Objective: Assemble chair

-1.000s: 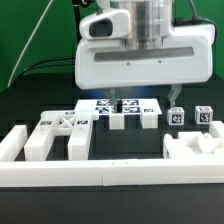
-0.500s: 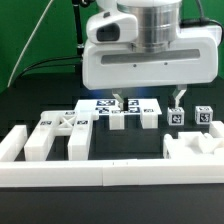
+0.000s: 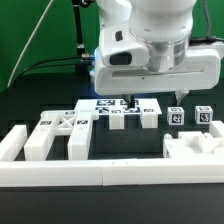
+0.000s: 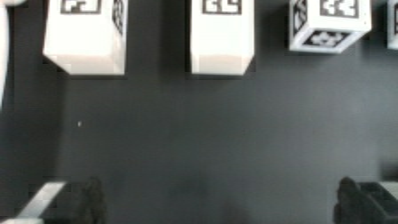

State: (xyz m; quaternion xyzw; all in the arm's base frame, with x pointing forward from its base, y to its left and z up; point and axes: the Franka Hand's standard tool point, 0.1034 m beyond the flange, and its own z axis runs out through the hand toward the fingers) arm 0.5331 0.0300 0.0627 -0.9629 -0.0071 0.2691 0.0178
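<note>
The chair lies in loose white tagged pieces on the black table. A barred frame (image 3: 58,136) is at the exterior view's left. Two small blocks (image 3: 117,119) (image 3: 148,116) lie in the middle, two tagged cubes (image 3: 177,116) (image 3: 204,115) to their right, and a blocky piece (image 3: 194,148) at the front right. My gripper (image 3: 151,100) hangs open and empty above the middle blocks, touching nothing. In the wrist view the gripper (image 4: 217,204) is open over bare table, with both dark fingertips (image 4: 71,200) at the edge. Two blocks (image 4: 84,40) (image 4: 222,38) and a cube (image 4: 333,30) lie beyond.
The marker board (image 3: 101,104) lies flat behind the middle blocks. A long low white border rail (image 3: 100,176) runs along the front, with a raised end (image 3: 12,143) at the exterior view's left. Dark cables hang at the back left.
The gripper has turned, its white body shifting toward the exterior view's right. The pieces on the table have not moved.
</note>
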